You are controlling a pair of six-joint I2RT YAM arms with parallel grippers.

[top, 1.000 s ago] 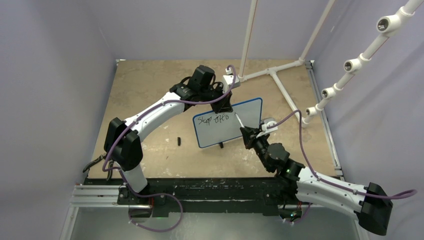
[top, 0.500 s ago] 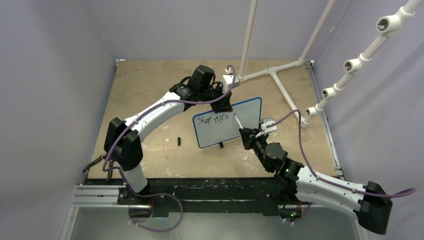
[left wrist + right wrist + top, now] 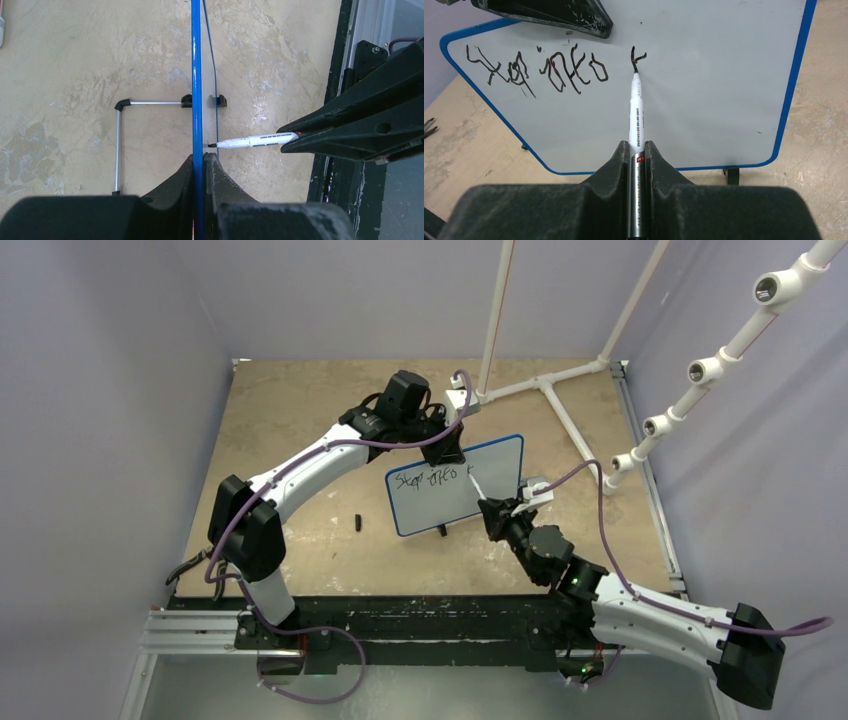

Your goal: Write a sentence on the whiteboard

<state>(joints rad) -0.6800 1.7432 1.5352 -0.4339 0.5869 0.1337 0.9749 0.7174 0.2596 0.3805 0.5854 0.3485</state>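
Note:
The whiteboard [image 3: 452, 502] stands on its black feet mid-table, white with a blue rim [image 3: 196, 75]. My left gripper [image 3: 447, 452] is shut on the board's top edge [image 3: 199, 160]. My right gripper [image 3: 490, 508] is shut on a white marker [image 3: 636, 117], whose black tip touches the board face. The sentence [image 3: 536, 70] is black scribble along the board's upper left, with a fresh small stroke [image 3: 637, 56] right at the marker tip. The marker also shows in the left wrist view [image 3: 255, 141], its tip against the board.
A small black cap [image 3: 357, 522] lies on the table left of the board. A white pipe frame [image 3: 545, 390] stands at the back right. The board's wire stand [image 3: 120, 145] reaches behind it.
My right gripper has shifted slightly down along the board with the marker. The left arm and board have not moved.

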